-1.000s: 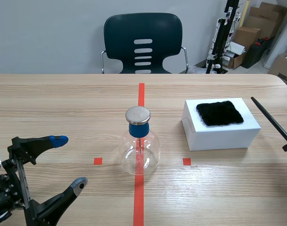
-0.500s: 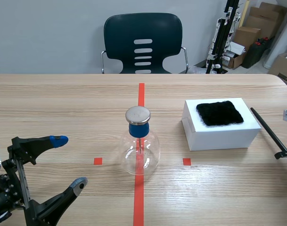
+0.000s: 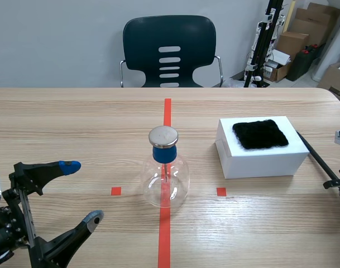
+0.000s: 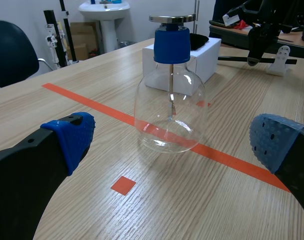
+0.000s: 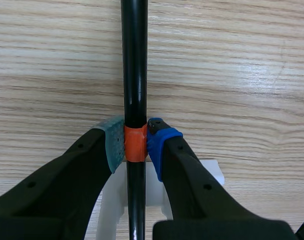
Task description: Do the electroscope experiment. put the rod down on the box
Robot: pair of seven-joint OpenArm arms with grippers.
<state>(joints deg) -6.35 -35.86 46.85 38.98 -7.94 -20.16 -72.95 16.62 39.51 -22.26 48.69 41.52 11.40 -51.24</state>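
Right pincer (image 5: pixel 136 141) around rod (image 5: pixel 134 60) (orange band (image 5: pixel 135 149))

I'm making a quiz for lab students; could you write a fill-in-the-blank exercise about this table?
The right gripper has its jaws shut on the rod at its ___ band.
A black cloth lies on the ___ box.
The flask has a ___ stopper.
The left gripper has its jaws ___.
Missing: orange, white, blue, open.
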